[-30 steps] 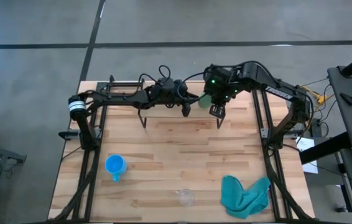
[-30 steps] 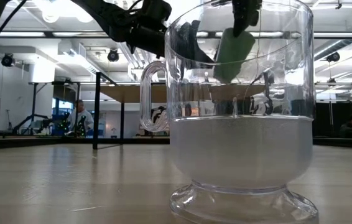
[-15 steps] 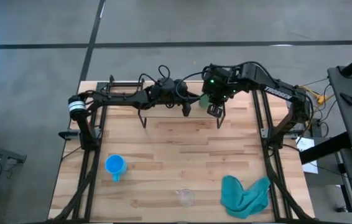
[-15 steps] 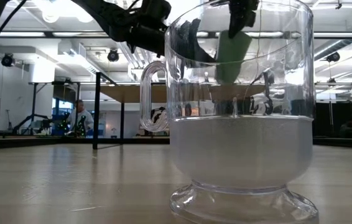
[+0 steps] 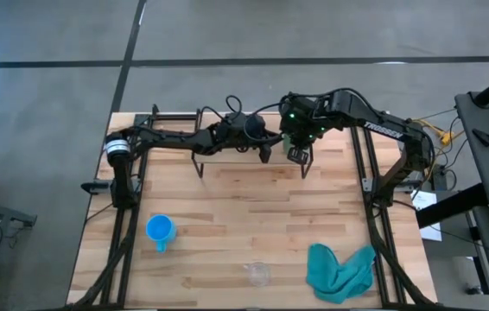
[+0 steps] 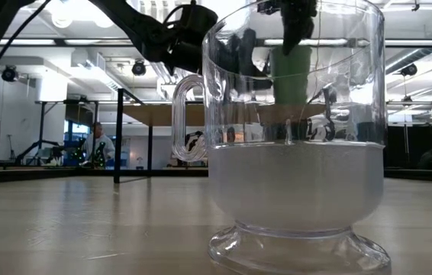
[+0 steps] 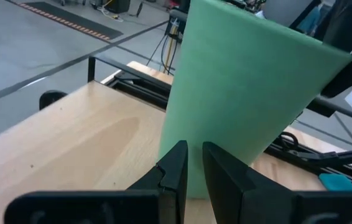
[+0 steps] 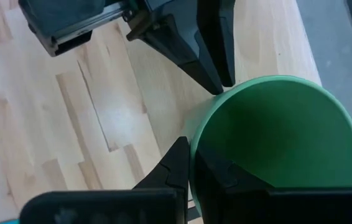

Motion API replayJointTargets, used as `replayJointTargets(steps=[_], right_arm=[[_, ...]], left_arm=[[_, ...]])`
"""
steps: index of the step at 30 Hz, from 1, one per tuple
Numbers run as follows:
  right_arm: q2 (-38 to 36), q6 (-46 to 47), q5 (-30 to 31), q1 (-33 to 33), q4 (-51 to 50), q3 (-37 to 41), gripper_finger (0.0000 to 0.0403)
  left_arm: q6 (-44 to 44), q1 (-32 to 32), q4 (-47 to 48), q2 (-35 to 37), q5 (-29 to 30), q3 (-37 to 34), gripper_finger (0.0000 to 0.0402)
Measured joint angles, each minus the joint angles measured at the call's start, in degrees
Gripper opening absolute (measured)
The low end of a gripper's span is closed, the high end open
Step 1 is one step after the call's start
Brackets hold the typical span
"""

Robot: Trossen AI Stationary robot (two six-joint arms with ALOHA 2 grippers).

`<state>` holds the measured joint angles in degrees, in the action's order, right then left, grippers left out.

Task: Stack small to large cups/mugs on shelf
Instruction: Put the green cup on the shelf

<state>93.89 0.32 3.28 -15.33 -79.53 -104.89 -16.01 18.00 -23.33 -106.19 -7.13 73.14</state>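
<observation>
The green cup (image 7: 244, 93) stands upright at the right end of the shelf (image 5: 236, 155), near the table's far edge; seen through the glass it is the green cup (image 6: 291, 72). My right gripper (image 8: 191, 165) is shut on its rim from above. My left gripper (image 7: 194, 168) is shut and reaches in level from the left, at the cup's lower wall. The blue mug (image 5: 160, 231) stands on the table near the left. The clear glass cup (image 5: 257, 274) stands at the near edge and fills the low view as the glass cup (image 6: 292, 130). My right gripper pinches the green cup's rim wall (image 8: 194, 134), one finger inside the cup and one outside, coming from above and pointing down. The cup is upright; its base is hidden, at the level of the shelf board. My left gripper has its shut fingertips (image 7: 177, 163) against the cup's lower outer wall (image 7: 182, 124), level, from the table's left side.
A teal cloth (image 5: 339, 269) lies crumpled at the near right of the table. The shelf's thin black legs (image 5: 200, 166) stand on the far part of the tabletop. The black arm frames (image 5: 123, 225) run along both table sides. People sit in the room behind.
The green cup, tilted a second ago, has been turned upright by my right gripper. My left gripper has moved right along the shelf, up to the cup.
</observation>
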Motion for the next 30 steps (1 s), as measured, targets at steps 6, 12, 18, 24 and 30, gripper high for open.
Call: replayJointTargets(steps=[6,12,18,24,30], right_arm=[[0.00,-0.83,-0.06,-0.11,0.88,0.14,0.0009],[0.00,-3.14,1.42,-0.33,0.94,0.23,0.0009],[0.02,-3.44,1.73,-0.33,0.90,0.25,0.0009],[0.02,-3.42,1.84,-0.33,0.82,0.23,0.0011],[0.04,-3.50,1.82,-0.33,1.31,0.16,0.0054]], left_arm=[[0.05,0.02,-0.04,0.52,0.17,-0.03,0.0038],[-0.06,0.04,-0.22,0.61,0.18,-0.09,0.0038],[-0.11,0.04,-0.36,0.68,0.13,-0.09,0.0038],[-0.11,0.02,-0.28,0.80,-0.02,0.01,0.0038],[-0.09,-0.09,-0.61,1.33,-0.79,0.00,0.0038]])
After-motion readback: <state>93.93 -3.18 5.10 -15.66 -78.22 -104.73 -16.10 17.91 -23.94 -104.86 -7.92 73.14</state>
